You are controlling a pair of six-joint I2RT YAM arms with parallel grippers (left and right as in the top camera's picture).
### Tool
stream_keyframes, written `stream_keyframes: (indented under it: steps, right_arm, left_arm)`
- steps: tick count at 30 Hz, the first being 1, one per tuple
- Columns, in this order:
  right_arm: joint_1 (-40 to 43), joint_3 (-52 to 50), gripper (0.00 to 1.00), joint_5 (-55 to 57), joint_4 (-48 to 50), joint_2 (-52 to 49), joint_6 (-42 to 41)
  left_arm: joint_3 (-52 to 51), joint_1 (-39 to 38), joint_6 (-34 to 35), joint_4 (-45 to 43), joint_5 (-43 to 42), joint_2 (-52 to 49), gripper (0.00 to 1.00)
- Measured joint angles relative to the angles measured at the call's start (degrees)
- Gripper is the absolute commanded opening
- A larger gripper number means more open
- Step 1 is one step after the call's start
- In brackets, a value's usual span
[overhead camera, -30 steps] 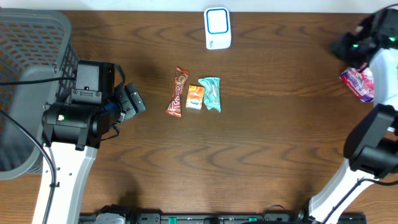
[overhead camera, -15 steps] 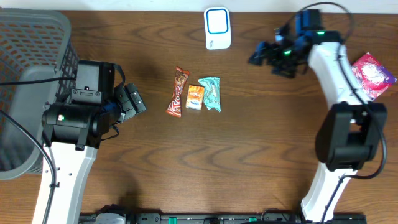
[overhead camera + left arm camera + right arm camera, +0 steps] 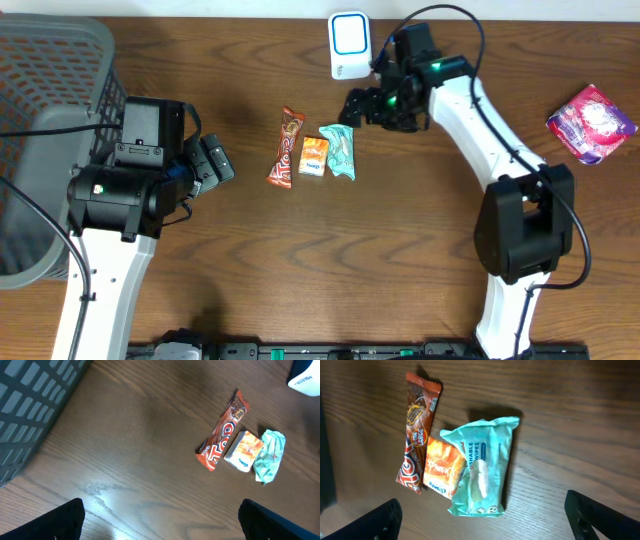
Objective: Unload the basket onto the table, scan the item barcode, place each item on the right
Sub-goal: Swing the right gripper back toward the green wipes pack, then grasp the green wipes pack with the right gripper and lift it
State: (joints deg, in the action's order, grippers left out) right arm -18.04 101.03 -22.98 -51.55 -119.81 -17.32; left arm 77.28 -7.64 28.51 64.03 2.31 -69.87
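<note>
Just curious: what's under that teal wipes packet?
Only the brown wooden table shows around the teal wipes packet; a small orange packet touches its side. Beneath is hidden.

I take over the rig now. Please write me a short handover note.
Left end effector: open, empty, beside the basket.
Right end effector: open, empty, near the wipes pack.
Items: chocolate bar, orange packet and wipes pack lie side by side mid-table; pink packet apart at the right; scanner at the far edge.
Done: no item is held; scans cannot be told.
Left: probably grasp one item and show its barcode to the scanner.
</note>
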Motion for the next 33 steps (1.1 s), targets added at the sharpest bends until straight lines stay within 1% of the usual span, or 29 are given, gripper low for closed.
stream_keyframes:
  steps: [14,24,26,28,29,33]
  right_arm:
    - [-4.0,0.0,0.99,3.6,-0.5,0.0,-1.5]
    - [-8.2,0.0,0.99,13.0,-0.8,0.0,-1.6]
    - [-8.8,0.0,0.87,14.1,-1.3,0.0,-1.6]
    - [-9.6,0.0,0.82,14.3,-1.5,0.0,-1.8]
    - [-9.8,0.0,0.80,14.2,-1.5,0.0,-1.8]
    - [-10.7,-0.1,0.77,14.3,-1.2,0.0,-2.0]
  left_arm:
    - [0.0,0.0,0.0,0.0,0.0,0.0,0.98]
    - [0.0,0.0,0.0,0.0,0.0,0.0,0.98]
    - [0.0,0.0,0.0,0.0,0.0,0.0,0.98]
    - [0.0,0.0,0.0,0.0,0.0,0.0,0.98]
    - [0.0,0.0,0.0,0.0,0.0,0.0,0.98]
    - [0.0,0.0,0.0,0.0,0.0,0.0,0.98]
